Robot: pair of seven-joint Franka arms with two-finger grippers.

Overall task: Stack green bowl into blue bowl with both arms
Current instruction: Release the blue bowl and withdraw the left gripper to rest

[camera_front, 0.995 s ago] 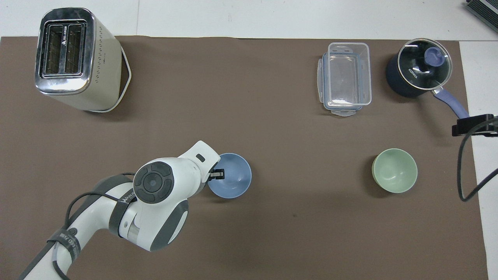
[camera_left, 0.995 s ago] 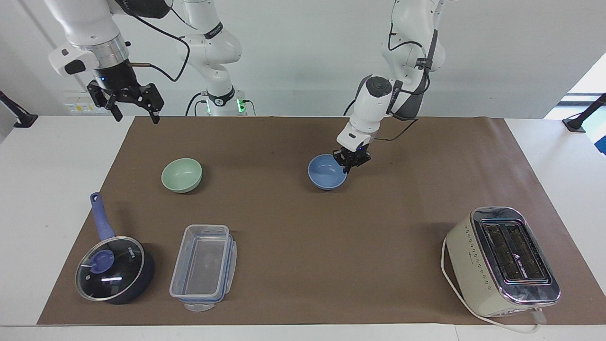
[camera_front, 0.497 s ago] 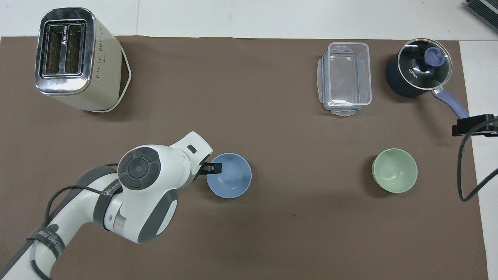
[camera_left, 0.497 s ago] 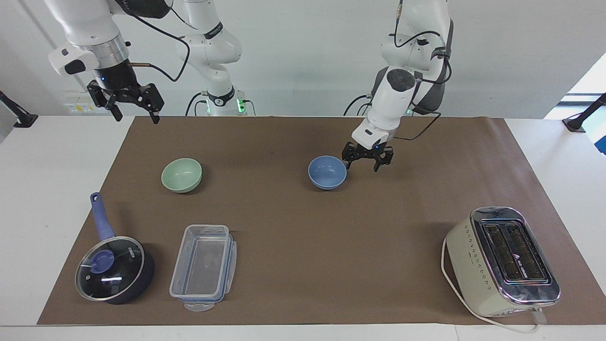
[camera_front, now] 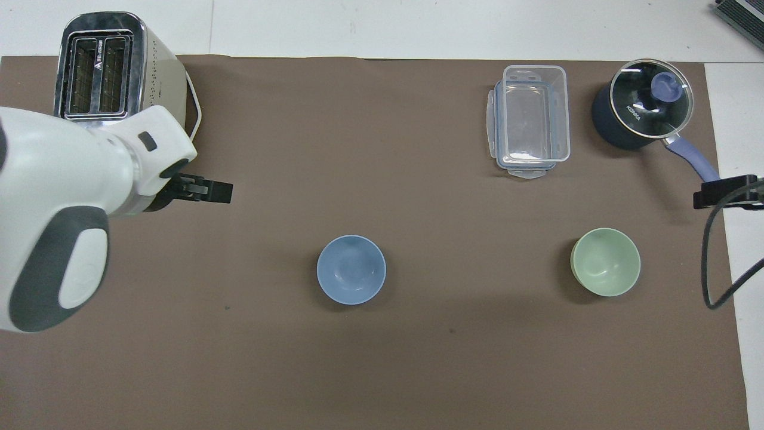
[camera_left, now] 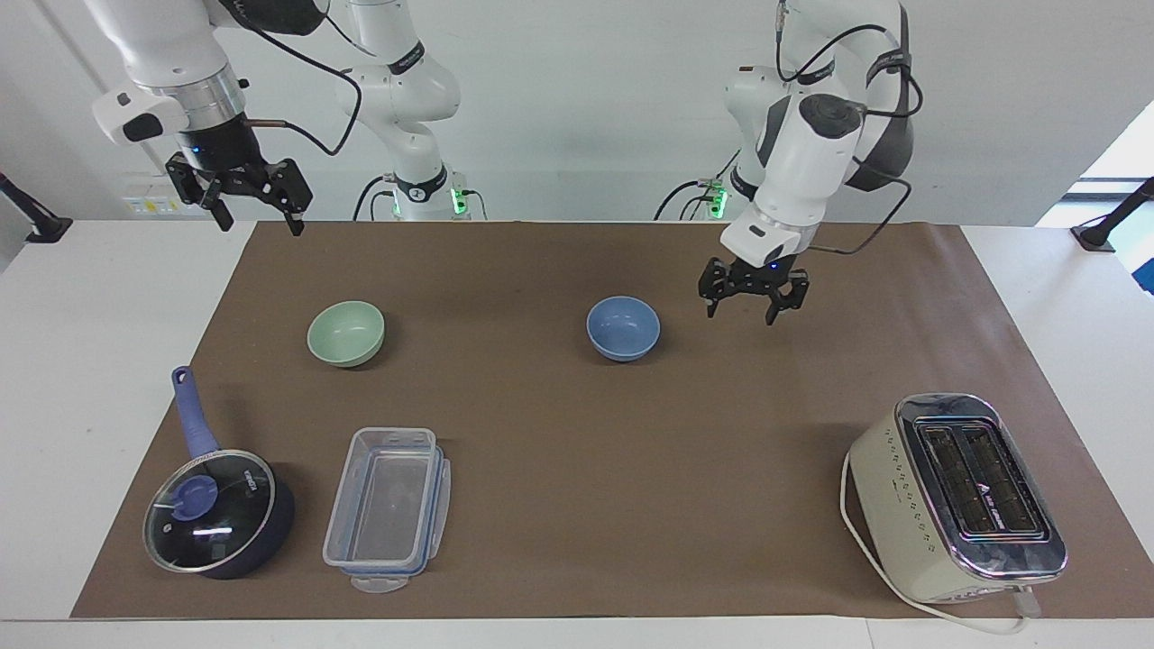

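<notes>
- Brown mat (camera_left: 577, 451) over most of the white table (camera_left: 81, 361), with wide bare room in the middle and along the robots' edge.
- Cream toaster (camera_left: 956, 496) at the left arm's end, far from the robots, cord looped beside it.
- Dark blue lidded saucepan (camera_left: 216, 514) at the right arm's end, far from the robots, handle pointing toward the robots.
- Clear plastic container (camera_left: 388, 505) just beside the saucepan, a little toward the middle.
- Blue bowl (camera_left: 623, 328) upright on the mat near the middle, nothing touching it.
- Green bowl (camera_left: 346, 333) upright toward the right arm's end, well apart from the blue bowl, nearer to the robots than saucepan and container; open mat between the two bowls.
- Left gripper (camera_left: 754, 306) raised over bare mat beside the blue bowl, toward the left arm's end; pointing down, fingers spread, holding nothing.
- Right gripper (camera_left: 255, 209) waiting high over the mat between the green bowl and the saucepan, fingers spread, empty.
</notes>
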